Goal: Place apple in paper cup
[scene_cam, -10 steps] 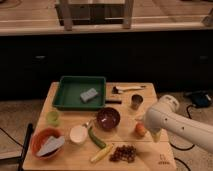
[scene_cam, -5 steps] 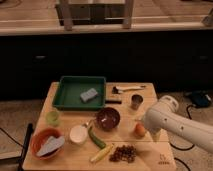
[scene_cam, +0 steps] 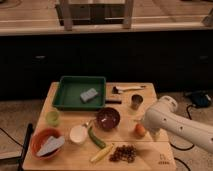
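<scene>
Apple (scene_cam: 140,130), round, smooth orange-red (wood table (scene_cam: 159,156)), gripper (scene_cam: 152,134) prob. just beside

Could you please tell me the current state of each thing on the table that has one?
apple: lying on the table, in no cup
end effector: open, low at the apple's right, holding nothing
brownish cup: upright
white cup: upright
green tray: holds a grey sponge
maroon bowl: upright, looks empty
orange bowl: holds something pale
</scene>
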Available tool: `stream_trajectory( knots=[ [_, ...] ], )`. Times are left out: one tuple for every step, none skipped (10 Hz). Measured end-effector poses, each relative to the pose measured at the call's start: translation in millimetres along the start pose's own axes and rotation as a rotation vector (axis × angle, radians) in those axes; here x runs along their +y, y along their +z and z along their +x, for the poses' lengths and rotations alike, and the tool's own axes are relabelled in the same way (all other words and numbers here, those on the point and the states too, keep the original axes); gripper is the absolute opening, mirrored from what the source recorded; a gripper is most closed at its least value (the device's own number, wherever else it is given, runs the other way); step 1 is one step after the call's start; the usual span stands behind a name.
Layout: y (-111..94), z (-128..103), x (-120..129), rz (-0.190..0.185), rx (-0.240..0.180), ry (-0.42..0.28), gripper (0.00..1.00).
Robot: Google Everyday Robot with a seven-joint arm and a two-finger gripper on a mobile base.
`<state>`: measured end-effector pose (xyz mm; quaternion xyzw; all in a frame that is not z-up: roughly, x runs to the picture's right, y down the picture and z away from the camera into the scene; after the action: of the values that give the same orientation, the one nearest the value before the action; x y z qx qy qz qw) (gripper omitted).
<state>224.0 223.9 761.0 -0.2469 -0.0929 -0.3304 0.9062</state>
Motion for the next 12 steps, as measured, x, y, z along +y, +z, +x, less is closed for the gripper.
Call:
stream_trajectory(
  knots=[
    [1, 0, 0, 0.0, 0.001, -0.007, 0.8],
    [2, 0, -1, 0.0, 0.001, -0.012, 0.8],
    [4, 1, -1, 0.002, 0.0, -0.018, 0.8],
    [5, 1, -1, 0.002, 0.0, -0.024, 0.8],
    [6, 1, -2, 0.004, -0.001, -0.027, 0.8],
    [8, 0, -2, 0.005, -0.002, -0.032, 0.8],
    [9, 1, -3, 0.007, -0.002, -0.035, 0.8],
    [10, 1, -3, 0.007, -0.002, -0.04, 0.8],
    [10, 1, -3, 0.008, -0.001, -0.045, 0.8],
    [12, 1, -3, 0.009, -0.001, -0.05, 0.8],
    [13, 2, -3, 0.01, 0.0, -0.055, 0.8],
    [15, 2, -4, 0.012, -0.001, -0.06, 0.8]
  ],
)
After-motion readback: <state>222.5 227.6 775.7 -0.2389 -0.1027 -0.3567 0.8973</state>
